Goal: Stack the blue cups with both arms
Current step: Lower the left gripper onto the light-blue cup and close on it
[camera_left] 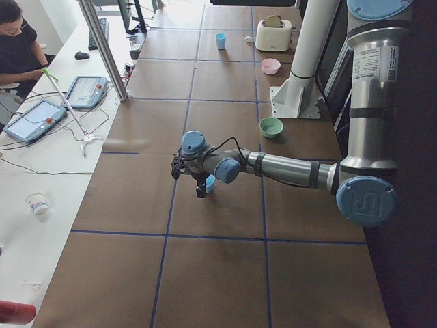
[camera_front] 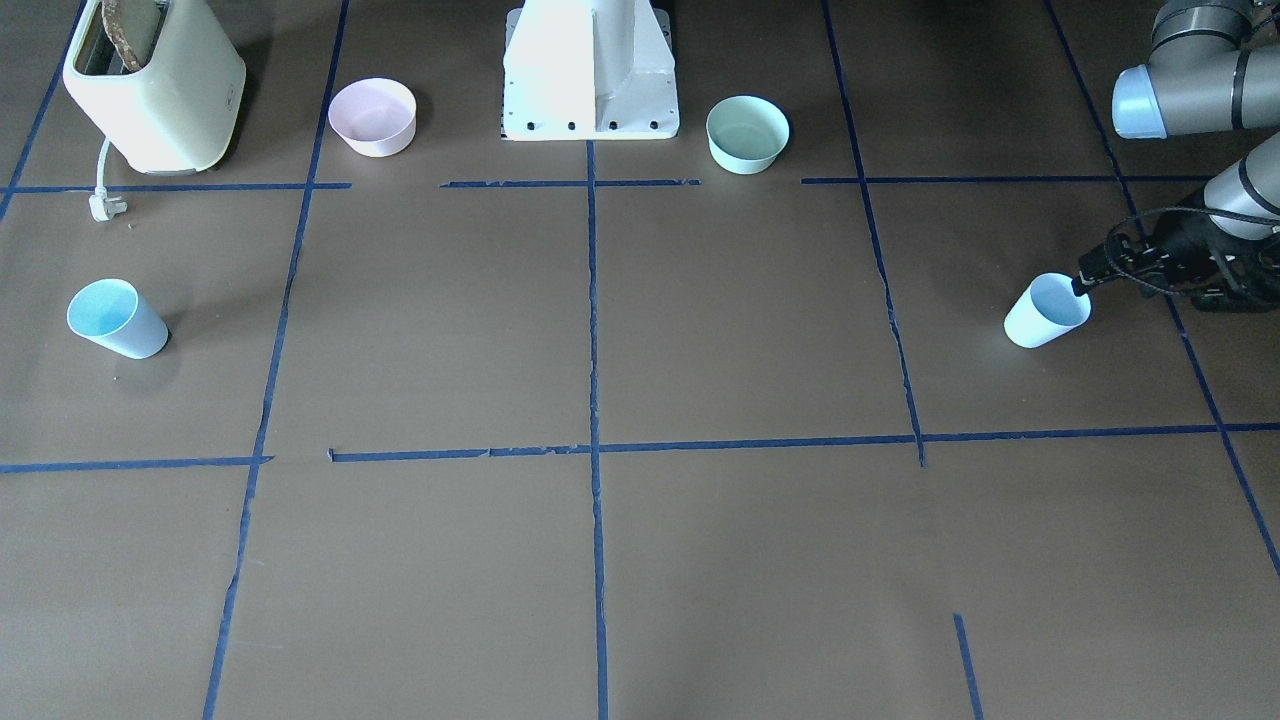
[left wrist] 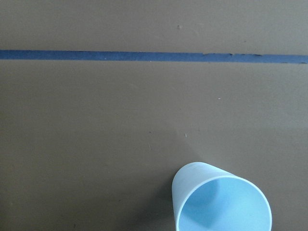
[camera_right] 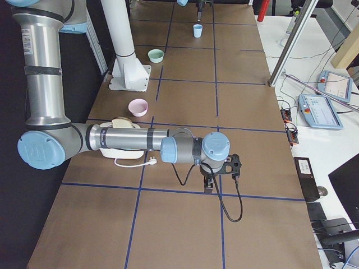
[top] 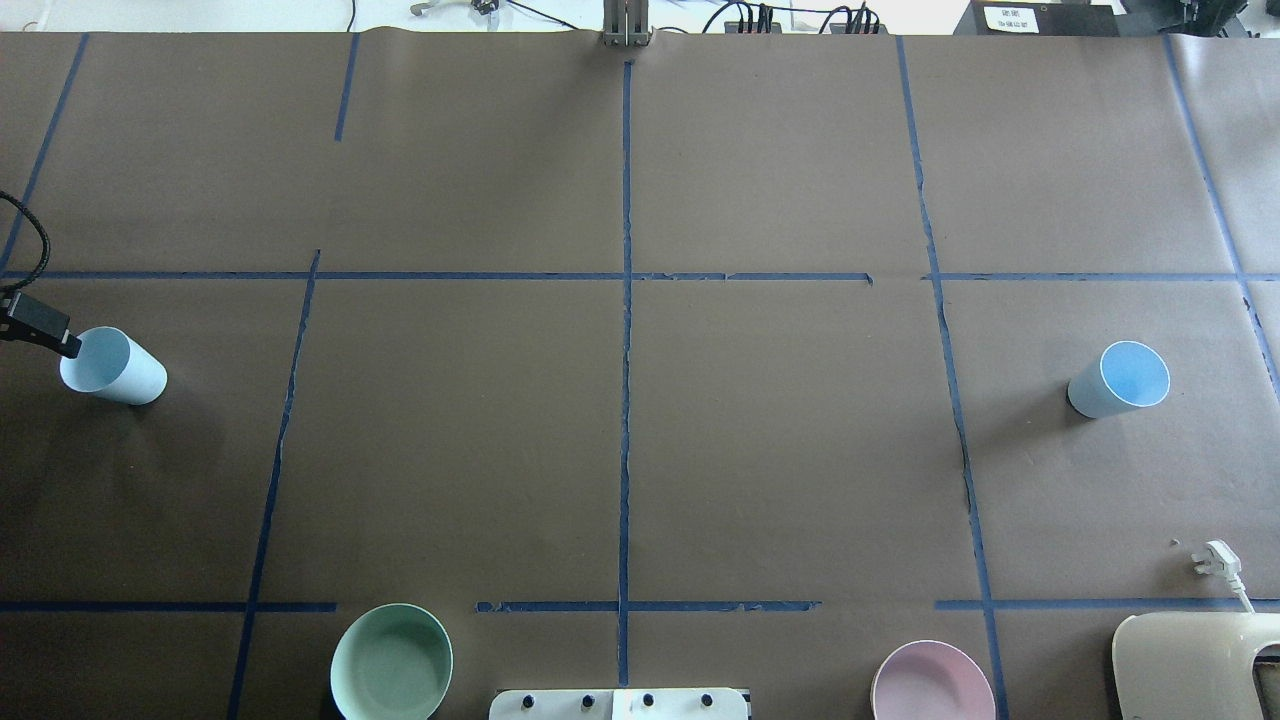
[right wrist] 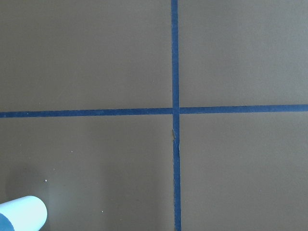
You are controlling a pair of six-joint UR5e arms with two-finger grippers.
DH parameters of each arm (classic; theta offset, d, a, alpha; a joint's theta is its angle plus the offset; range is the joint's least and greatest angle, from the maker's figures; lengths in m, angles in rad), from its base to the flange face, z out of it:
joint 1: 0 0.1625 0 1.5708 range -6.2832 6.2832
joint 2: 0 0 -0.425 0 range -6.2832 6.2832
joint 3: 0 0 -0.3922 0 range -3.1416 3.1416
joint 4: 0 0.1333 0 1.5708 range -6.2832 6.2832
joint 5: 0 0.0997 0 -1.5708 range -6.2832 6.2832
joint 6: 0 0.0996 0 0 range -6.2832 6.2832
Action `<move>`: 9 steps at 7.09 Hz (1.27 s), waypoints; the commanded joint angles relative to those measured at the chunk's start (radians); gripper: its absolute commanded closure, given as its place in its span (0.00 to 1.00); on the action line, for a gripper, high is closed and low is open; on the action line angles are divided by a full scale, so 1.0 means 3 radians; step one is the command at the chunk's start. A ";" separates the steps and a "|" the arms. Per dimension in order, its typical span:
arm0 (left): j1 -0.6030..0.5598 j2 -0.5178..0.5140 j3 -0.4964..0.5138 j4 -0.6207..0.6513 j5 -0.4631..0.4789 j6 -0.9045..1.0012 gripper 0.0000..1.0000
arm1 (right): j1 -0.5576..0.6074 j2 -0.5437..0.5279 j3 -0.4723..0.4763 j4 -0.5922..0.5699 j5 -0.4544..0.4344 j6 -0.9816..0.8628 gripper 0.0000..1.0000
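Observation:
Two blue cups stand upright at opposite ends of the table. One cup (camera_front: 1047, 310) (top: 112, 366) (camera_left: 210, 183) is on my left side, and my left gripper (camera_front: 1088, 278) (top: 50, 333) hangs at its rim, apparently open, one black finger touching the rim's edge. The left wrist view shows this cup (left wrist: 221, 199) from above, nothing inside. The other cup (camera_front: 117, 318) (top: 1120, 380) stands alone on my right side. My right gripper (camera_right: 208, 184) shows only in the exterior right view, well above the table; I cannot tell its state. That cup's edge (right wrist: 21, 214) peeks into the right wrist view.
A pink bowl (camera_front: 373, 117) and a mint-green bowl (camera_front: 747, 133) flank the white pedestal (camera_front: 590, 90). A cream toaster (camera_front: 155, 85) with a loose plug (camera_front: 103, 207) sits near the right-side cup. Blue tape lines grid the brown table. A person sits at the side bench (camera_left: 20, 48).

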 commanded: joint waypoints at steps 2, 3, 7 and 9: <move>0.0079 -0.0036 0.0079 -0.0006 0.0006 -0.0001 0.00 | 0.0000 0.0000 -0.0010 0.0000 -0.0001 0.0000 0.00; 0.0115 -0.0057 0.0089 -0.0006 0.0011 -0.0001 0.00 | 0.0000 0.0000 -0.0010 0.0000 -0.0001 0.0000 0.00; 0.0156 -0.0123 0.0395 -0.0332 0.0047 -0.0001 0.00 | 0.0000 0.0000 -0.0021 -0.0005 -0.0001 -0.0005 0.00; 0.0192 -0.0134 0.0406 -0.0333 0.0047 -0.0001 0.03 | 0.0000 0.0005 -0.0021 0.0000 -0.0001 -0.0005 0.00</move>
